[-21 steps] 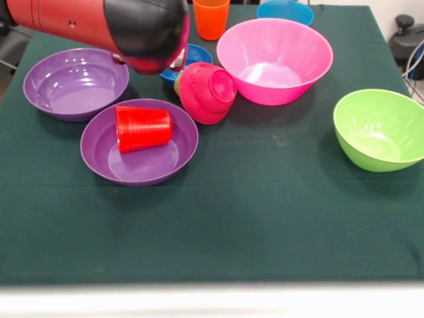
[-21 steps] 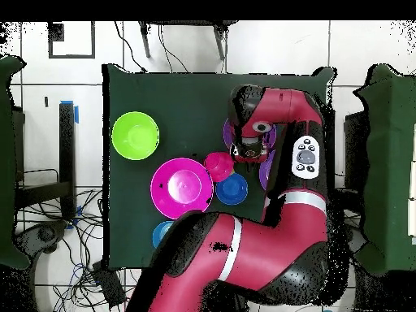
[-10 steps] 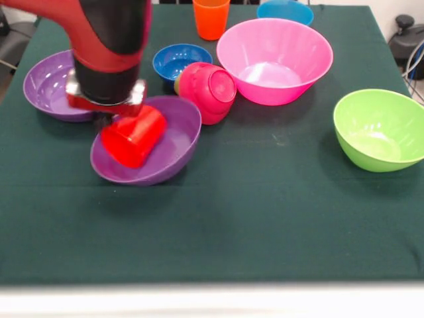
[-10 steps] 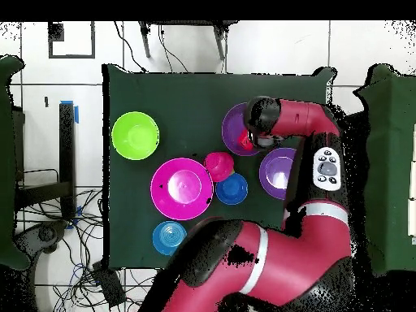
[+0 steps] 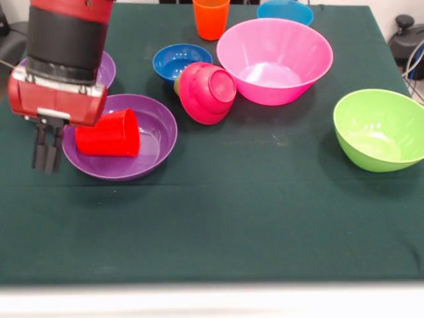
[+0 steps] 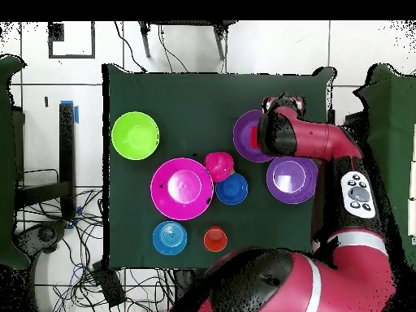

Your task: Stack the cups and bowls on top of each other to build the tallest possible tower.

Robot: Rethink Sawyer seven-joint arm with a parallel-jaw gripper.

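My gripper (image 5: 46,158) hung just outside the purple bowl (image 5: 149,156), fingers (image 5: 40,156) narrow and empty, so the red cup (image 5: 106,134) lay tipped on its side inside, unstacked.

Beside the jaws, the purple bowl (image 5: 149,142) with the red cup (image 5: 109,134) lying on its side blocks the way across. Past it, the tipped crimson bowl (image 5: 207,91), dark blue bowl (image 5: 177,59) and pink bowl (image 5: 275,59) crowd together. A second purple bowl (image 5: 106,66) sits behind the arm. The tabletop (image 5: 232,218) on the near side of the jaws lies open as far as the lime green bowl (image 5: 379,129).
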